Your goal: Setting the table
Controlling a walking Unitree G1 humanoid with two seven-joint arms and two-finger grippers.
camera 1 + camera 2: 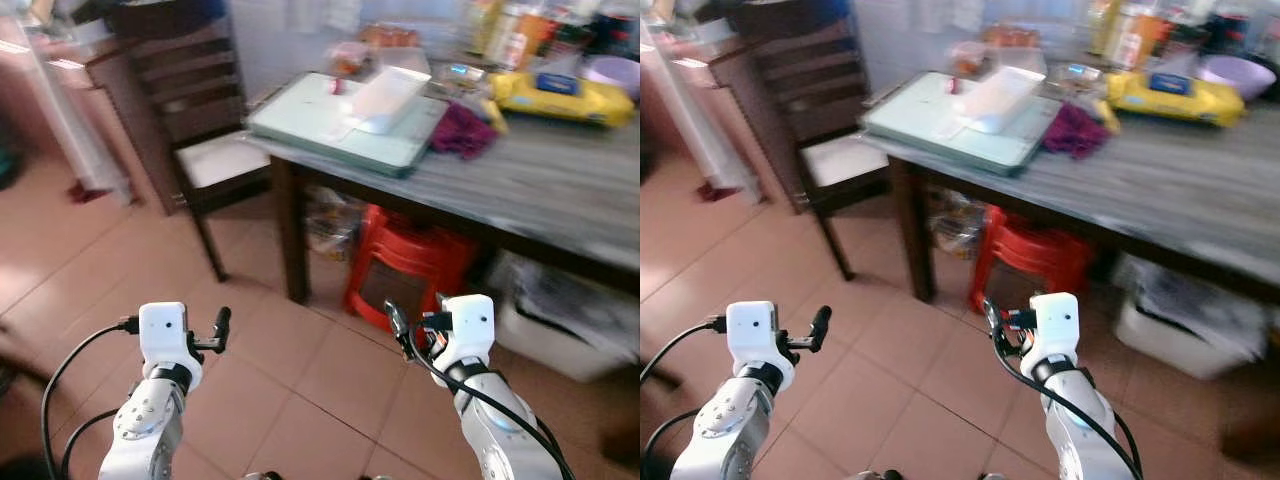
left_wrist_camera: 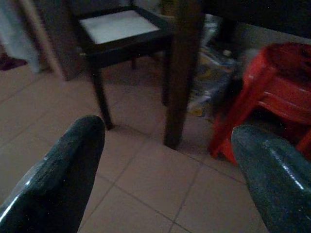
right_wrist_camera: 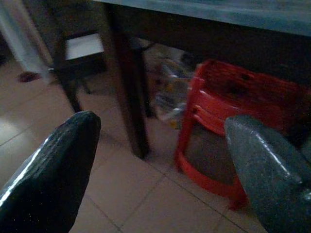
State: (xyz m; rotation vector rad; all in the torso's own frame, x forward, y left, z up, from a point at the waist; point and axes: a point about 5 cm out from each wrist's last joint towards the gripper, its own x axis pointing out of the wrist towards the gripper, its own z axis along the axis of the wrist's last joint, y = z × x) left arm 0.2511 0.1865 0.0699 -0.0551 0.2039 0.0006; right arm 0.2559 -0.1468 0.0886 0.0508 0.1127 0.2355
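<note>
Both empty, left claw (image 2: 165, 170) and right claw (image 3: 160, 165) gape over smooth floor tiles (image 1: 300, 380)

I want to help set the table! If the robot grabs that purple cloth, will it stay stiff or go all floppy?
The purple cloth lies crumpled in soft folds on the table, so it would probably droop. It looks thin, so likely light. Pushed, it would more likely bunch up than slide neatly.

Reddish-brown tiled floor (image 1: 300, 380) below me, dark wooden table (image 1: 560, 190) with grey top ahead, dark chair (image 1: 200, 120) with white seat at its left end, stacked red plastic stools (image 1: 410, 265) under the table, pale wall (image 1: 290, 30) behind.
</note>
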